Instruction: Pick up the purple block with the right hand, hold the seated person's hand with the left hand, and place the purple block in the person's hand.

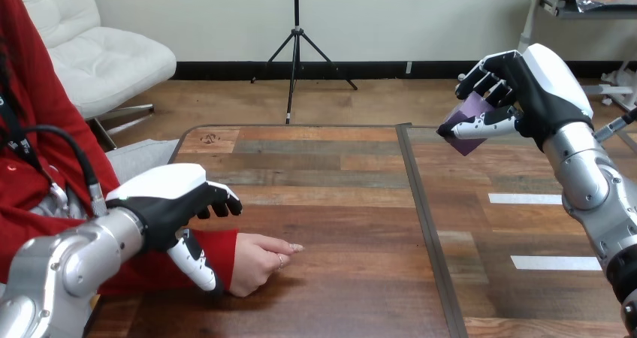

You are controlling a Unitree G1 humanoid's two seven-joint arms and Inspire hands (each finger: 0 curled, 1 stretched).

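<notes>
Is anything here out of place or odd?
Nothing spilled or broken. The purple block sits tilted, a corner pointing down, in the raised right hand, while the person's hand rests loosely curled on the table, not opened to receive it.

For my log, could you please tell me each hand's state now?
Left hand: over the person's wrist; grip unclear.
Right hand: holding the block.

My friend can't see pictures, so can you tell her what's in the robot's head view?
The robot's right hand holds a purple block up above the wooden table, at the view's right. At the left, its left hand is over the wrist of the person's hand, which rests on the table.
</notes>
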